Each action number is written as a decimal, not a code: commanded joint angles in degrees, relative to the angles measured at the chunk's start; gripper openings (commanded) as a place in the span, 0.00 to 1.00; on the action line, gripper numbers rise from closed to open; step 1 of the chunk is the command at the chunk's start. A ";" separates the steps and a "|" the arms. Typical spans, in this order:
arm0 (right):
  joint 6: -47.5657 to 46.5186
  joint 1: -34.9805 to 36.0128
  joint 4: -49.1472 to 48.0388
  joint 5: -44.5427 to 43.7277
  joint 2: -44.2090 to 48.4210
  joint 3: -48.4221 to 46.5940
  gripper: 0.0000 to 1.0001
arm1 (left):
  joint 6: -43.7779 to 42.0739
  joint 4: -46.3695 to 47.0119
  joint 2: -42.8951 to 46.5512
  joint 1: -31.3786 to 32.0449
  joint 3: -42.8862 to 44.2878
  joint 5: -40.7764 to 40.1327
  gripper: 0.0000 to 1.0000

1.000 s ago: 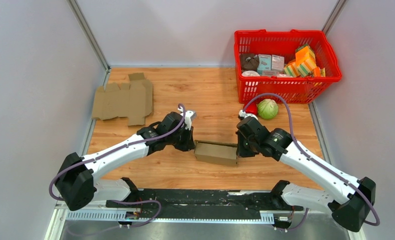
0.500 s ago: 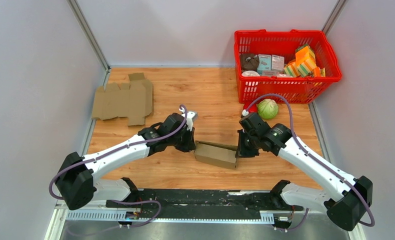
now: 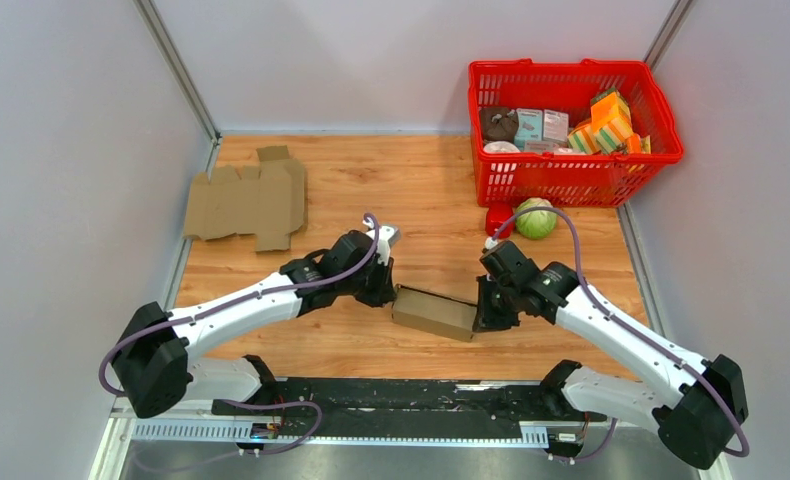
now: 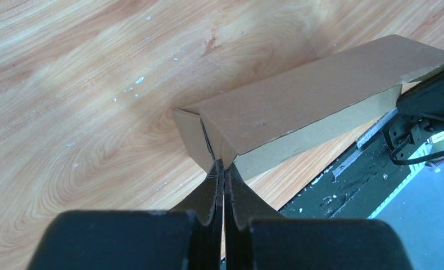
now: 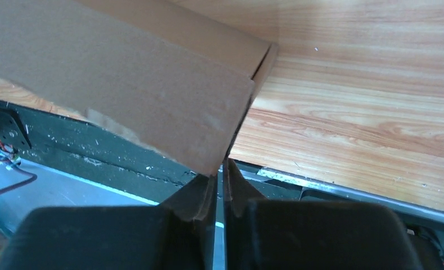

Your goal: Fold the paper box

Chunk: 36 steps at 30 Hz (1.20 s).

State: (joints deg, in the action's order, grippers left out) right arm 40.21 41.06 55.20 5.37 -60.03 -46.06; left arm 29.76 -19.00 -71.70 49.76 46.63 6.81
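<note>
Nearest us, the black rail (image 3: 401, 395) runs along the front edge of the table (image 3: 421, 180) and carries both arm bases. Just past it, the box (image 3: 434, 312) sits over the wood in the front middle, between the two grippers. It is a long brown carton with its sides folded up, angled so that its right end lies nearer us. We cannot tell whether it rests on the wood or hangs just above it.

The left gripper (image 3: 386, 290) meets the box's left end. In the left wrist view, we see its jaws pressed together (image 4: 224, 166) on the thin cardboard edge at that end corner. The right gripper (image 3: 483, 312) meets the right end. In the right wrist view, its jaws are likewise nipped together (image 5: 220, 169) on the lower corner of the cardboard, with the box slanting away up and to the left (image 5: 118, 73).

Farther back on the right, a green cabbage (image 3: 536, 217) lies on the wood with a small red thing (image 3: 499, 218) just beside it. Well apart on the left, a flat cardboard blank (image 3: 248, 200) lies unfolded near the wall. At the far right stands the red basket (image 3: 571, 68), with packages (image 3: 543, 125) inside it.
</note>
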 commanded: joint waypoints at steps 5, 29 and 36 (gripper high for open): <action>5.12 -3.60 -0.88 8.86 12.10 -3.25 0.57 | 1.79 2.57 1.21 2.19 -1.89 -6.01 0.00; 49.36 -12.93 -33.04 15.82 6.60 11.52 1.00 | 15.15 -0.68 7.63 5.79 -5.32 -22.36 0.00; 50.58 -13.02 -37.52 14.93 3.43 13.45 0.87 | 15.86 -1.39 8.68 6.32 -5.06 -23.86 0.00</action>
State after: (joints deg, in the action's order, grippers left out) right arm 89.17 28.29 24.25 21.52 -56.29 -33.36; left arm 44.36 -19.70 -64.97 55.57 41.28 -14.85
